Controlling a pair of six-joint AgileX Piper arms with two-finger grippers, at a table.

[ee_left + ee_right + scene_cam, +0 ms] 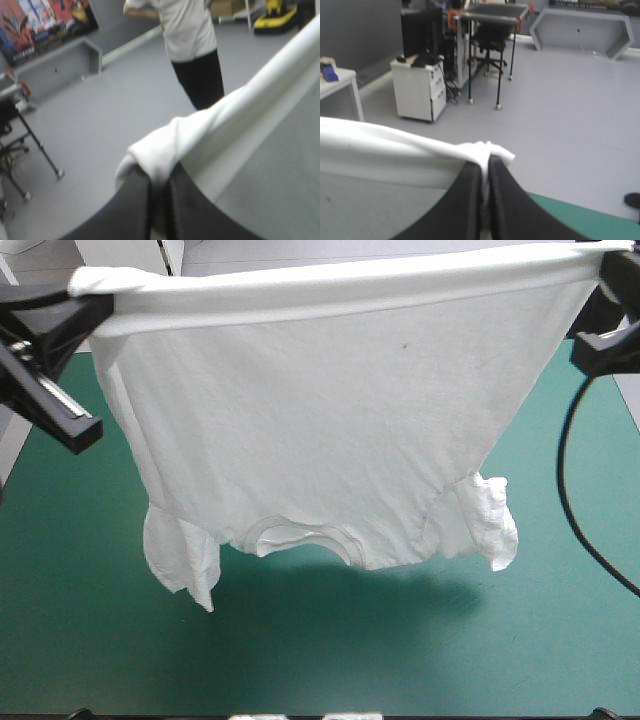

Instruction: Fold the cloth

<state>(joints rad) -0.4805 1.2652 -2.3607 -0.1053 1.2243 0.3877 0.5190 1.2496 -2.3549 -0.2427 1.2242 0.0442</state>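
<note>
The T-shirt (pixel 320 420) hangs in the air above the teal-green worktop (pixel 70 640), stretched between the two hands. The left hand (pixel 159 187) is almost closed and pinches one bunched corner of the hem. The right hand (pixel 485 167) is in the same state on the other corner, with a small knot of white cloth standing out above its tips. The hem (pixel 350 285) runs nearly straight and tight from one hand to the other, near the far edge of the worktop. The shirt is upside down: the collar (pixel 300 538) is at the lowest part, and the sleeves (pixel 180 565) (both a little crumpled) hang at the two sides. It seems that the lowest parts do not touch the worktop, because a shadow (pixel 400 590) lies apart below them, but from the high view alone I cannot be sure.

I judge that the step in hand is the spreading: the cloth is lifted and pulled open, not yet laid down and not yet folded. The next move calls for both hands to go down together with equal tension, so that the collar end lands first and the body lies flat without wrinkles. The sleeves are the risk, as they can fold under the body when it lands.
</note>
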